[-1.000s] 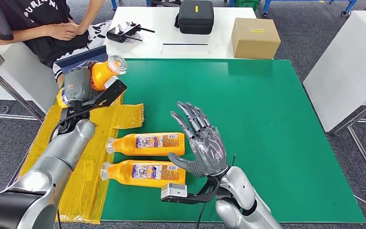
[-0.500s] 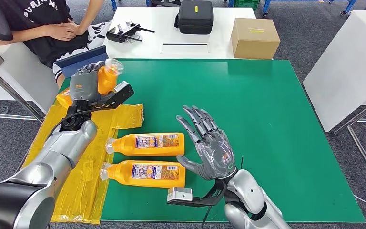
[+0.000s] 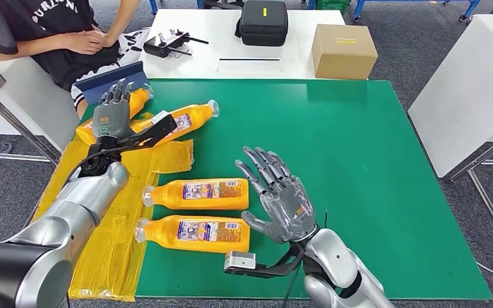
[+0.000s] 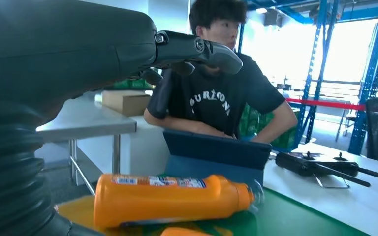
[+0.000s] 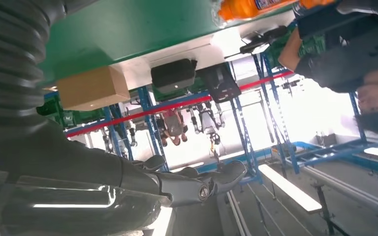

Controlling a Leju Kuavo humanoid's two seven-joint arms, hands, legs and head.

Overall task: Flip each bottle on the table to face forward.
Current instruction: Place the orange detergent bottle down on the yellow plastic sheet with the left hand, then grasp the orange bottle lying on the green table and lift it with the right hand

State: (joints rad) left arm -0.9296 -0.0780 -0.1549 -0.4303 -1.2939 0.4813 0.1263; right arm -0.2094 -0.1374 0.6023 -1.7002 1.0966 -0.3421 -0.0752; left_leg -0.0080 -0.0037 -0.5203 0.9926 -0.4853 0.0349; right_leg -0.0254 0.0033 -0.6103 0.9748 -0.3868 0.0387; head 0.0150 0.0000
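Note:
Several orange bottles lie on their sides on the green table [image 3: 372,167]. One bottle [image 3: 181,120] rests at the back left with its label up and its cap toward the right. Another bottle [image 3: 138,100] lies just behind my left hand [image 3: 112,115], also seen as the bottle [image 4: 172,196] in the left wrist view. My left hand stands open above them, fingers [image 4: 197,49] straight and holding nothing. Two more bottles [image 3: 199,192] [image 3: 196,232] lie side by side near the front, caps to the left. My right hand [image 3: 279,196] hovers open just right of them.
A crinkled yellow sheet [image 3: 103,224] covers the table's left edge. A person [image 3: 51,32] sits at the back left behind a blue folder [image 3: 112,78]. On the white table behind are a cardboard box [image 3: 343,50], a black case [image 3: 263,22] and a controller [image 3: 167,43].
My left hand held a bottle raised; it has let go, and that bottle now lies on the table beside it. The right hand has shifted only slightly.

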